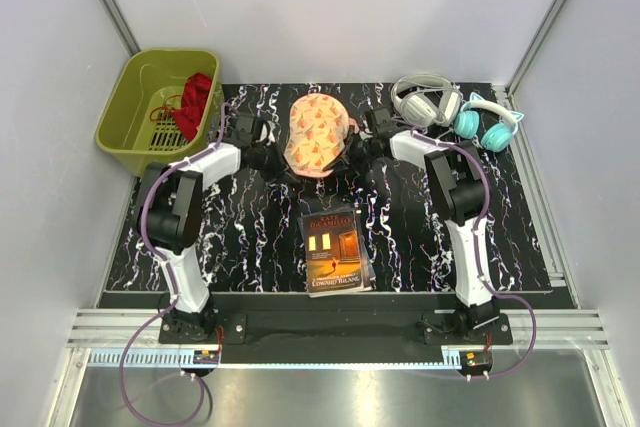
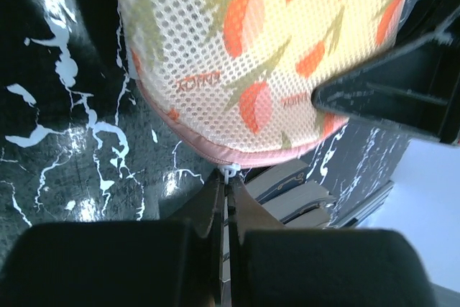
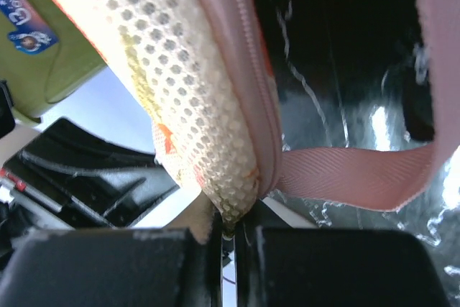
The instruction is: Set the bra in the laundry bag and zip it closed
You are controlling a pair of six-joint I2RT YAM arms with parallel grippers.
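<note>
The left tool (image 2: 224, 190) is clenched on the white zip pull (image 2: 229, 172) of the laundry bag (image 1: 318, 135). The right tool (image 3: 228, 226) pinches the bag's zip edging beside a pink webbing loop (image 3: 345, 177), likely bracing it so the zip can run. The bra is not visible (presumably inside). The bag is at the mid-rear of the black marbled table (image 1: 400, 237), with pale walls (image 1: 330, 7) around.

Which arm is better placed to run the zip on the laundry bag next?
Left, likely: the left gripper is shut on the white zip pull, while the right gripper pinches the seam of the laundry bag beside the pink strap.
</note>
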